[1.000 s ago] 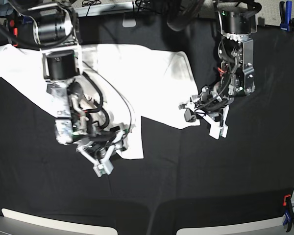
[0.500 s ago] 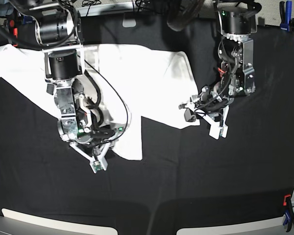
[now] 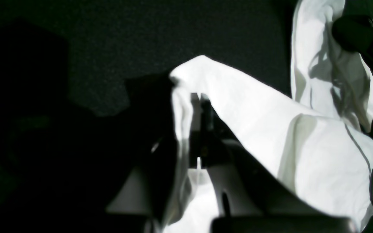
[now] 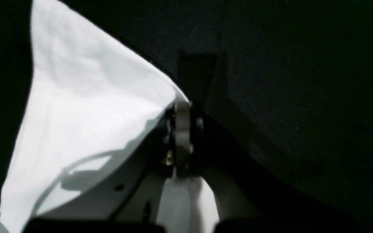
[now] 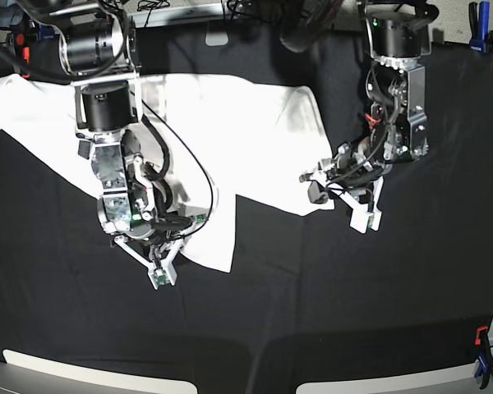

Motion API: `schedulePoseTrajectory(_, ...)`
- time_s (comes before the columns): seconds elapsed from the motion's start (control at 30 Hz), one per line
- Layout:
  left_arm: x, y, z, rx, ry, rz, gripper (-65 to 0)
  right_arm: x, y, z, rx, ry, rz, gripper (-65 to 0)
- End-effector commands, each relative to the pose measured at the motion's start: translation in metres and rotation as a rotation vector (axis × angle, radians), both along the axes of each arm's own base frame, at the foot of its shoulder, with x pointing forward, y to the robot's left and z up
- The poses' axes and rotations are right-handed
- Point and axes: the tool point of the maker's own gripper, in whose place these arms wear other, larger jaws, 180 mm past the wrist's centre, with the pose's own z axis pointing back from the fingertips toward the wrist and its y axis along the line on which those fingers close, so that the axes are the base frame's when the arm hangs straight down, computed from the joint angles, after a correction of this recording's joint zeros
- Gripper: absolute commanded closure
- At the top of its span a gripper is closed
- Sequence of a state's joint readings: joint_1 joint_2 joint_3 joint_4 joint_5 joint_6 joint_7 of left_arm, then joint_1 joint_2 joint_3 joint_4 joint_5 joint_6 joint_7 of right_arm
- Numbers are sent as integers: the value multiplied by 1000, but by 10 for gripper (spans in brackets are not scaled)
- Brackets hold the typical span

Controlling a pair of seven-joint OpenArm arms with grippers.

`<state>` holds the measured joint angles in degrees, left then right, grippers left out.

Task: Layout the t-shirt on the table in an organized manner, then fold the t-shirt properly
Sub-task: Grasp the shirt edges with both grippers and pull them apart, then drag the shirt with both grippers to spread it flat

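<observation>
The white cloth t-shirt [image 5: 222,123] lies spread on the black-clothed surface [image 5: 329,287], both downward-angled arms' end effectors, left [image 5: 363,215] and right [image 5: 160,275], clamped near a corner and on an edge respectively, apparently slightly lifted.

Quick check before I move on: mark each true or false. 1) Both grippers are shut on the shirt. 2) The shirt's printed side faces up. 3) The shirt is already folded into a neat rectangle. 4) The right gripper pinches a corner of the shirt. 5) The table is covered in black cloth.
1) True: the left gripper and the right gripper are both closed on the t-shirt.
2) False: only plain white fabric shows.
3) False: it lies spread and uneven.
4) False: an edge sits in its jaws, away from the corner.
5) True: the table is black all over.
</observation>
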<state>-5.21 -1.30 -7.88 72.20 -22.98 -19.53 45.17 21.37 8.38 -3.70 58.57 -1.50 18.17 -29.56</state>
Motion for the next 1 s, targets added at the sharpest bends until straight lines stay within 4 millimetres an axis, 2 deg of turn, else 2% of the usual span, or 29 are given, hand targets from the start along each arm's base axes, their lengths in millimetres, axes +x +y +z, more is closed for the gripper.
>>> schedulePoseTrajectory(0.0,4,7,1,41,2,-10,0,19,-1,24,6,-73,-3,0)
schedulePoseTrajectory(0.13,13,23,2,122,-15,-19,0,30,-4,37,0,-99,-10,0)
schedulePoseTrajectory(0.27,27,44,11,174,-46,-14,0,46,-26,58,-30,-140,-61,0)
schedulePoseTrajectory(0.43,45,69,26,226,-87,-2,0,61,-69,87,-96,-195,-122,0)
schedulePoseTrajectory(0.57,60,85,40,258,-123,8,0,68,-113,111,-159,-237,-212,0)
schedulePoseTrajectory(0.73,77,101,58,292,-164,22,0,70,-165,141,-240,-279,-291,0)
schedulePoseTrajectory(0.97,96,123,82,334,-225,44,0,62,-232,182,-325,-326,-393,0)
